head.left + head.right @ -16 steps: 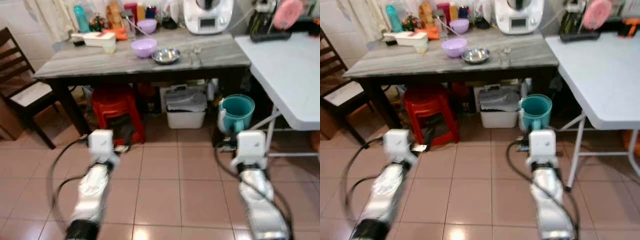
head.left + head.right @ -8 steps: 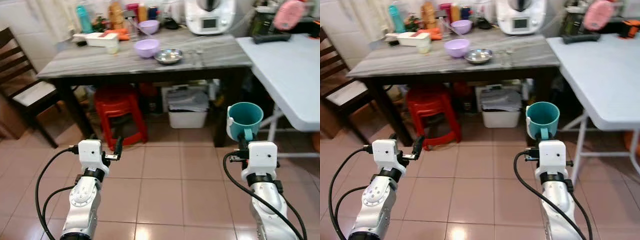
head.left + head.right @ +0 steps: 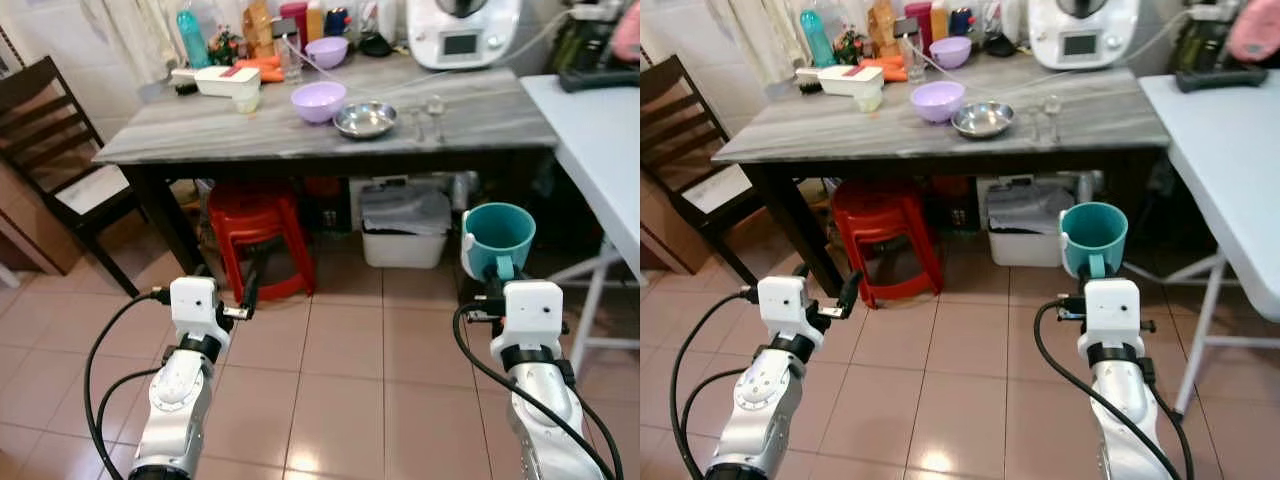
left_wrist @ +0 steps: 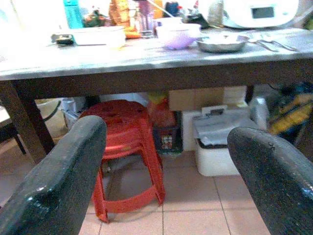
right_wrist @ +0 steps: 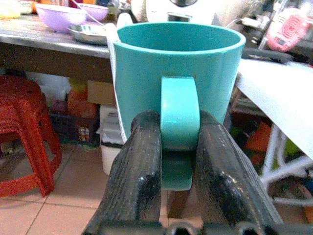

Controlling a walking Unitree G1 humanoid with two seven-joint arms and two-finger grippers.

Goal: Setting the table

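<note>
Short of the grey table (image 3: 300, 135), your right gripper (image 5: 178, 142) clamped the teal mug (image 5: 177, 66) by its handle while your left gripper (image 4: 166, 166) hung spread, holding nothing.
</note>
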